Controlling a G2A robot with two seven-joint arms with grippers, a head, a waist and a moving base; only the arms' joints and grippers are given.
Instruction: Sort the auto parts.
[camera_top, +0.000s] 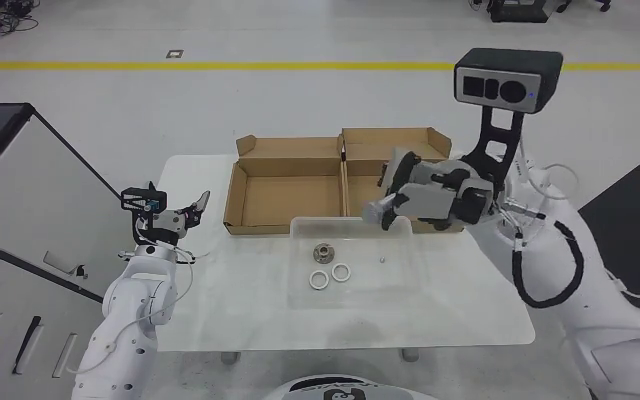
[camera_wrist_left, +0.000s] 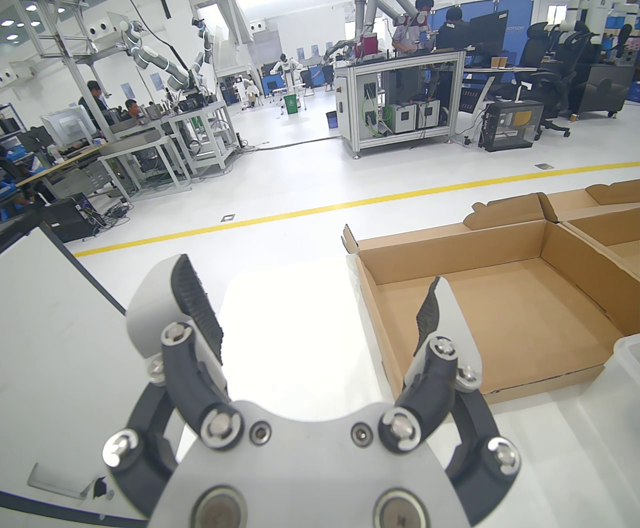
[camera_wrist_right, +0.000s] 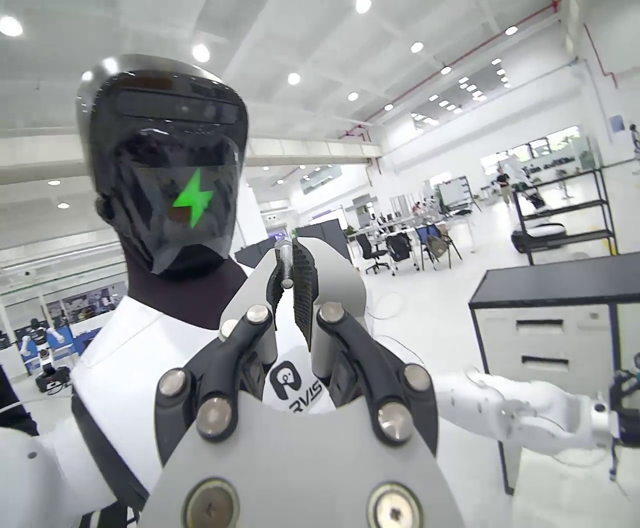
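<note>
One small metal bolt (camera_wrist_right: 286, 260) is the part in hand. The right gripper (camera_wrist_right: 294, 267) has its jaws closed on it, and the bolt lies along the ribbed pads (camera_wrist_right: 302, 285), pressed from both sides. I judge the bolt to be light and stiff, but also smooth and round, so it can roll or slip between the pads. A hold across the middle of the shank seems the safest, and the grip should not loosen before the bolt is low over its box.

In the top view this gripper (camera_top: 380, 212) hangs above the near part of the right cardboard box (camera_top: 365, 150), just beside the far wall of the clear tray (camera_top: 400, 285). The wrist is turned so that the jaws point back toward the robot, not down.

The left gripper (camera_wrist_left: 310, 272) holds its jaws wide open with nothing between them. It hovers over the left end of the tabletop (camera_top: 250, 300), near the left cardboard box (camera_top: 283, 200).

In the tray lie a white ring (camera_top: 318, 281), a second white ring (camera_top: 341, 272), a grey round part (camera_top: 322, 252) and one tiny piece (camera_top: 384, 261).
</note>
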